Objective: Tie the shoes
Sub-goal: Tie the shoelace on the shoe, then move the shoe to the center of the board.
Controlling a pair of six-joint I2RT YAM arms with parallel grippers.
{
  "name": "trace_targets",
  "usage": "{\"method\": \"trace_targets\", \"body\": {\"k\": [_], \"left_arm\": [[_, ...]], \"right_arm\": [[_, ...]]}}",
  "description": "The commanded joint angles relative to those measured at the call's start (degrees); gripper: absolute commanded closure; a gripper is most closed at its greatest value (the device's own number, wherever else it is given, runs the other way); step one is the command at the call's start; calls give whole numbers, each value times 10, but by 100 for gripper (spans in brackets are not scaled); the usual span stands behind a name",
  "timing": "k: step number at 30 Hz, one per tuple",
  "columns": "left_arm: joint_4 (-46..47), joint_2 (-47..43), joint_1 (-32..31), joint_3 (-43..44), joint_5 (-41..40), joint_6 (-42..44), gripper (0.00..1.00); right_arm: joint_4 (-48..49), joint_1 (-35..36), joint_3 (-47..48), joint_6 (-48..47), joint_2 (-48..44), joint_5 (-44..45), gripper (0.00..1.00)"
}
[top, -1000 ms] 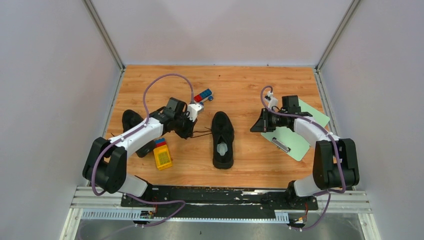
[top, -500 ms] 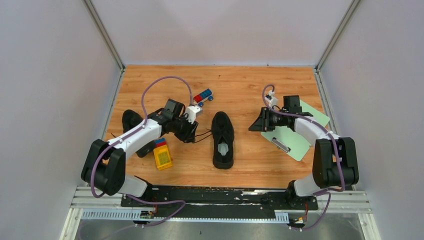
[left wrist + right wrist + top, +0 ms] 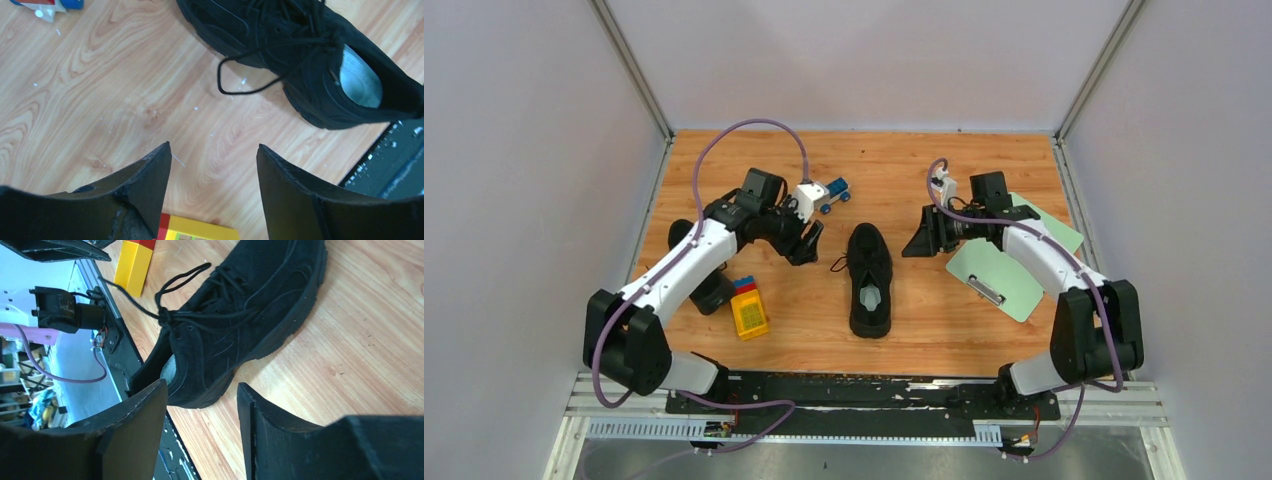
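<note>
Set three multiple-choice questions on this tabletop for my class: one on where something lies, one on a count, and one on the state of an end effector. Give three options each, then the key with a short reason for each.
1. Where on the table does the green clipboard lie?
A. at the left edge
B. in the middle
C. at the right side

2. How many black shoes are on the table?
A. one
B. two
C. three

3. What state is the left end effector in?
A. open and empty
B. shut on a lace
C. shut on a shoe's heel

Key:
1 C: in the top view it lies at the right, beneath the right arm.
2 B: one is in the middle, the other partly behind the left arm.
3 A: its fingers stand apart with just wood and part of the yellow toy block showing between them.
</note>
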Motion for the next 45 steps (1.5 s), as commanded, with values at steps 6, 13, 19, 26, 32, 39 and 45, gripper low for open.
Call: {"method": "trace_targets", "body": {"k": [6, 13, 19, 26, 32, 39, 45], "left_arm": [[-137, -90, 46, 73, -10, 38, 28], [-211, -135, 128, 70, -35, -34, 26], [-217, -211, 189, 38, -13, -41, 25], [-209, -266, 240, 18, 37, -54, 25], [-200, -292, 285, 17, 59, -57, 25], [-211, -318, 306, 23, 62, -47, 26], [-213, -323, 306, 31, 7, -14, 26]], "right_arm": [[-180, 98, 88, -214, -83, 76, 40], [-245, 226, 157, -313, -39, 135, 33], [-267, 303, 163, -326, 9, 169, 35], [-255, 366, 103, -381, 14, 226, 34], [-231, 369, 118, -398, 55, 263, 61], [-247, 350, 144, -438, 41, 308, 100], [-255, 285, 150, -511, -10, 368, 100]]}}
